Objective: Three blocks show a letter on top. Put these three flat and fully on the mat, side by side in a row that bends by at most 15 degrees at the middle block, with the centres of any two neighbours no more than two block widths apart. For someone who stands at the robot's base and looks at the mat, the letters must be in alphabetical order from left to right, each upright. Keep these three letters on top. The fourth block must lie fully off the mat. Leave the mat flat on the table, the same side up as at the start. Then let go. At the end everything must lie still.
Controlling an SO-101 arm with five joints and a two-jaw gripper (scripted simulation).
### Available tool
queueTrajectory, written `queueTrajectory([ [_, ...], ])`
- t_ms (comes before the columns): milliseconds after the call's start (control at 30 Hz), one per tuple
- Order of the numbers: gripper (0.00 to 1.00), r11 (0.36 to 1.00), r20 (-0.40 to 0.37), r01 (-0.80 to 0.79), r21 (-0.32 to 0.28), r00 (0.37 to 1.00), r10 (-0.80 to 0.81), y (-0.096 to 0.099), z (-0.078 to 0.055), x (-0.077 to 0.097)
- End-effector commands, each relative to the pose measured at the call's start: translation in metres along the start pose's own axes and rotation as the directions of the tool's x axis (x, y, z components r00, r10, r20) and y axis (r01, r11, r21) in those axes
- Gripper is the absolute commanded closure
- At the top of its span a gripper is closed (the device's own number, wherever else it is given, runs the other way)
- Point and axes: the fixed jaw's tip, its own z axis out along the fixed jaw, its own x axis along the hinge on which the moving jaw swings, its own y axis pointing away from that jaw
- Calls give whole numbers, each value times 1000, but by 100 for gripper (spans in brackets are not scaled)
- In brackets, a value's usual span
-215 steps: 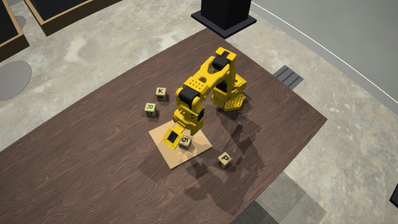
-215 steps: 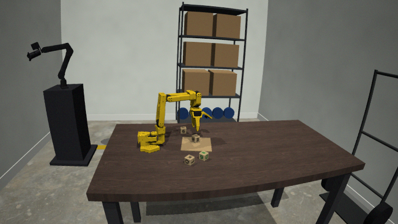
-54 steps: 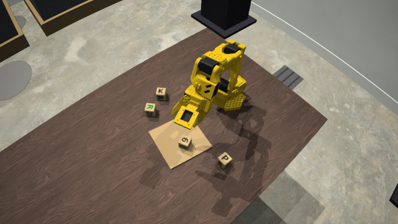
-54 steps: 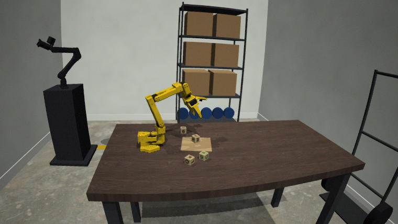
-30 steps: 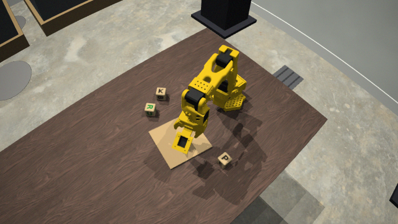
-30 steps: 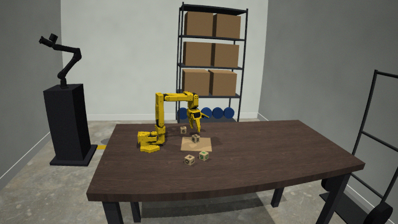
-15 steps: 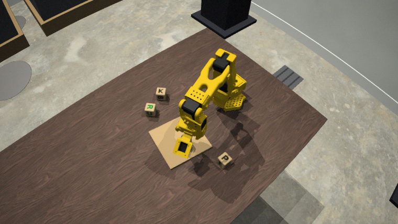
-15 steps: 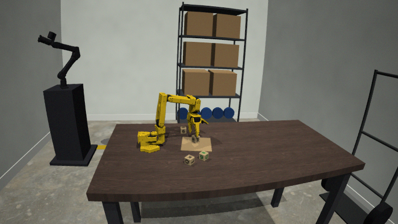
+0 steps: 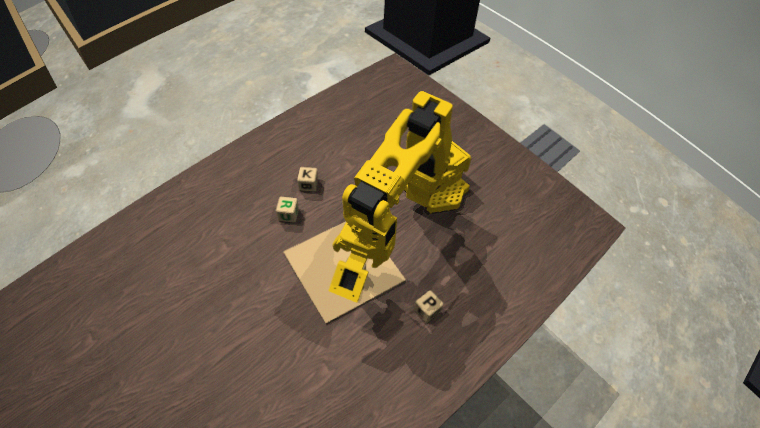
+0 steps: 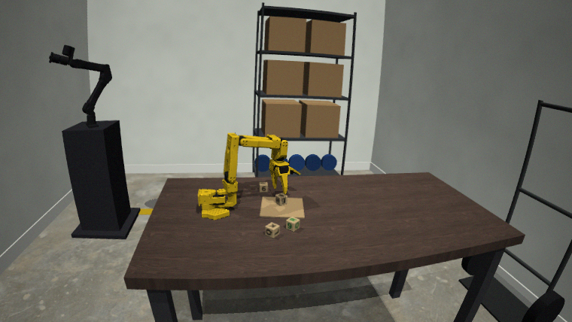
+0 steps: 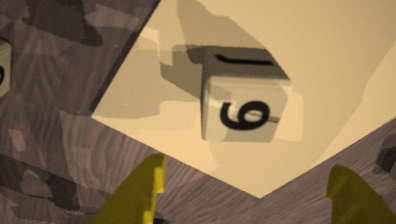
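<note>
Item under check: four lettered and numbered blocks and one mat, seen from where I stand in the room.
Surface: dark wood-grained surface (image 9: 186, 292) (image 10: 380, 223) (image 11: 45, 110), bearing the arm (image 9: 398, 159) (image 10: 230, 159), the mat and all four blocks.
Mat: the tan mat (image 9: 313, 265) (image 10: 268, 211) (image 11: 340, 50) lies flat.
Numbered block: the numeral block (image 10: 281, 199) (image 11: 245, 110) sits on the mat, a black 6 or 9 on top (which of the two, I cannot tell); the hand and its mounting hide it from above.
K block: the K block (image 9: 307, 178) (image 10: 272, 229) stands off the mat, on its robot's-right side, black K up.
R block: the green R block (image 9: 287, 208) (image 10: 293, 223) stands near the K block, apart from it and off the mat, R up.
P block: the P block (image 9: 429, 305) (image 10: 263, 186) (image 11: 4, 67) stands off the mat on the opposite side, black P up.
Hand: the hand (image 9: 357, 255) (image 10: 280, 190) (image 11: 247, 162) is released, fingers parted with nothing between them, above the mat area.
Row: unformed; no lettered block is on the mat.
Background: a shelf rack (image 10: 351, 80) carries cardboard boxes (image 10: 284, 35).
</note>
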Motion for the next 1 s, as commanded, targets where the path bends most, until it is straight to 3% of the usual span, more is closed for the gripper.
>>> queueTrajectory([
  [0, 65, 1000, 167, 17, 25, 986, -21, 0, -26, -18],
  [600, 65, 1000, 167, 17, 25, 986, -21, 0, -26, -18],
  [967, 65, 1000, 167, 17, 25, 986, -21, -1, -18, -20],
])
